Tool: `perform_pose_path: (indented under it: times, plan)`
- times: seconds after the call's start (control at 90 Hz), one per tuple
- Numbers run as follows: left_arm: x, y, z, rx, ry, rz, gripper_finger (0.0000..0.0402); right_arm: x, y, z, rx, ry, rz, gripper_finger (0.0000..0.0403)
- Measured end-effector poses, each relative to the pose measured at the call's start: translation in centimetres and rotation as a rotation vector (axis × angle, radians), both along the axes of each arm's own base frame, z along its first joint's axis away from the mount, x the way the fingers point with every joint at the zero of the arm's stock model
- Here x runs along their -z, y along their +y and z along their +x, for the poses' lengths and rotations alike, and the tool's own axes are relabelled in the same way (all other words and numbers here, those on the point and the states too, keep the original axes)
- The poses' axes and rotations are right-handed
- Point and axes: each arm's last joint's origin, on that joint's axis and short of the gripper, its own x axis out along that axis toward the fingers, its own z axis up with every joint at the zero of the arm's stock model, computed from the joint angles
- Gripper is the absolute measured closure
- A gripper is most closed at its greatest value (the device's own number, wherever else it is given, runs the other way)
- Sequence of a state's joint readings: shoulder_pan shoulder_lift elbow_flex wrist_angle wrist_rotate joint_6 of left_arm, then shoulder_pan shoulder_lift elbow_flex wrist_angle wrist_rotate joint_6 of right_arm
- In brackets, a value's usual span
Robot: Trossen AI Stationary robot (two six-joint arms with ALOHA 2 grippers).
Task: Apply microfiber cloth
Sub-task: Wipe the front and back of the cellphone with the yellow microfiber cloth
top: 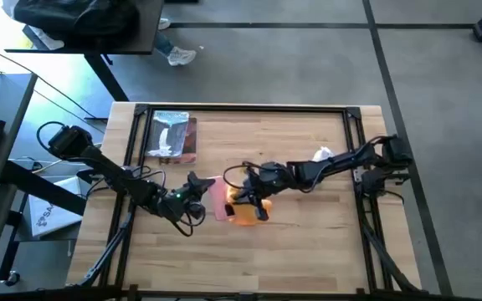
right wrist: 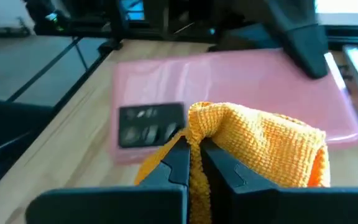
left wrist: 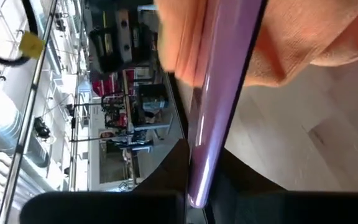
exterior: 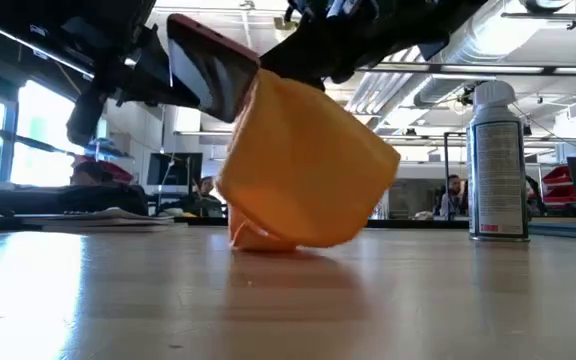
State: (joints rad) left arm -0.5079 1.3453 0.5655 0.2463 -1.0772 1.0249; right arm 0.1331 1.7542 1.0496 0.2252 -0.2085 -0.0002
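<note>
The orange-yellow microfiber cloth (exterior: 308,165) hangs at mid-table from my right gripper (right wrist: 195,163), which is shut on it. Its lower end (exterior: 260,238) touches the tabletop. Just left of it a phone in a pink case (top: 217,199) is held tilted above the table by my left gripper (top: 196,187), which is shut on it. The phone's dark screen (exterior: 208,68) faces the near side in the low view. Its pink back (right wrist: 229,84) faces the cloth, and the cloth's upper part lies against it. My left gripper pinches the phone between its two fingers, one finger (right wrist: 304,45) lying on the pink back near one end. It comes from the table's left. The phone's long edge (left wrist: 199,180) runs out from between the fingers, and the phone is lifted clear and tilted. My right gripper pinches a bunched fold of the cloth (right wrist: 199,124) between its two fingertips, coming from the table's right and slanting down. The cloth hangs slack below the fingers with its lower end on the table.
A silvery packet with a brown edge (top: 172,136) lies at the far left of the table. A spray can (exterior: 496,160) stands upright to the right of the cloth. The near half of the wooden tabletop (top: 249,259) is bare.
</note>
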Motion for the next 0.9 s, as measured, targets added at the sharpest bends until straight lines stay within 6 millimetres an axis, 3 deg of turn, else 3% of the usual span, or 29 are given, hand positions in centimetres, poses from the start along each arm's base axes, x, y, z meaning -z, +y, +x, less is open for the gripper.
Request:
perform_pose_path:
  times: [0.222, 0.467, 0.589, 0.722, 0.9]
  plan:
    - [0.0, 0.4, -0.2, -0.080, -0.030, 0.015, 0.0390, 0.1, 1.8, -0.3, -0.037, 0.016, 0.037, 0.0403]
    - [0.1, 0.4, -0.2, -0.083, -0.040, -0.001, 0.0390, -0.5, 2.3, -1.1, -0.037, 0.056, 0.055, 0.0403]
    - [0.2, 0.2, -0.3, -0.077, -0.036, 0.000, 0.0390, -1.5, 1.9, -2.4, 0.017, 0.127, 0.011, 0.0403]
    - [0.3, -0.2, -0.4, -0.039, -0.027, -0.013, 0.0390, -2.7, 0.8, -4.4, 0.199, 0.212, -0.120, 0.0403]
    - [2.6, -0.7, 0.3, 0.030, 0.071, -0.022, 0.0390, -3.0, -0.7, -5.4, 0.335, 0.276, -0.192, 0.0403]
